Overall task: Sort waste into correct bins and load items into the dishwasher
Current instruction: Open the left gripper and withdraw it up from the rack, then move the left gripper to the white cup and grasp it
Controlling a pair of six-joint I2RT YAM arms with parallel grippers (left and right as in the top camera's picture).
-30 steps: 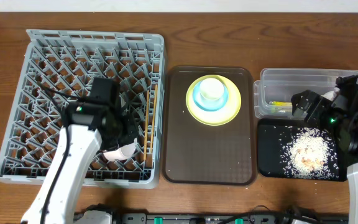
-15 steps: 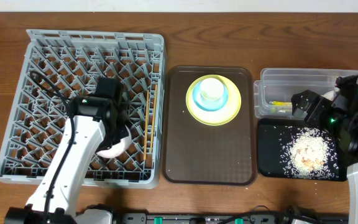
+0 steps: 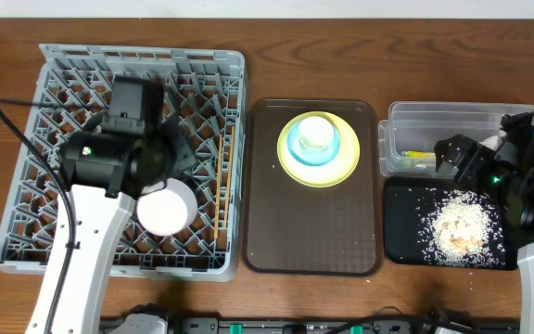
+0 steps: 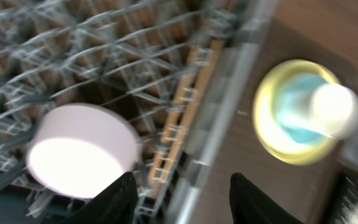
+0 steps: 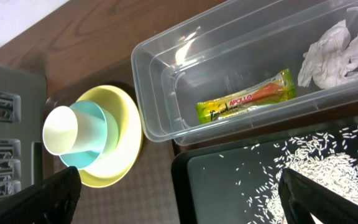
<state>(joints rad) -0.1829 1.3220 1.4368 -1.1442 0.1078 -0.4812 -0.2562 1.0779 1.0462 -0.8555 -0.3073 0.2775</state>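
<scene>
Right wrist and overhead views show napkin [image 5: 331, 53] in tub [image 5: 241, 56], left gripper [image 4: 183, 182] and right gripper [image 5: 179, 186] both apart

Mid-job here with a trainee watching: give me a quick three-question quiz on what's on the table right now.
1. True or false: the white bowl sits in the grey rack.
2. Where is the green-yellow sachet? A clear tub, B grey rack, C brown tray.
3. What lies scattered in the black tray?
Key: 1 true; 2 A; 3 rice.
</scene>
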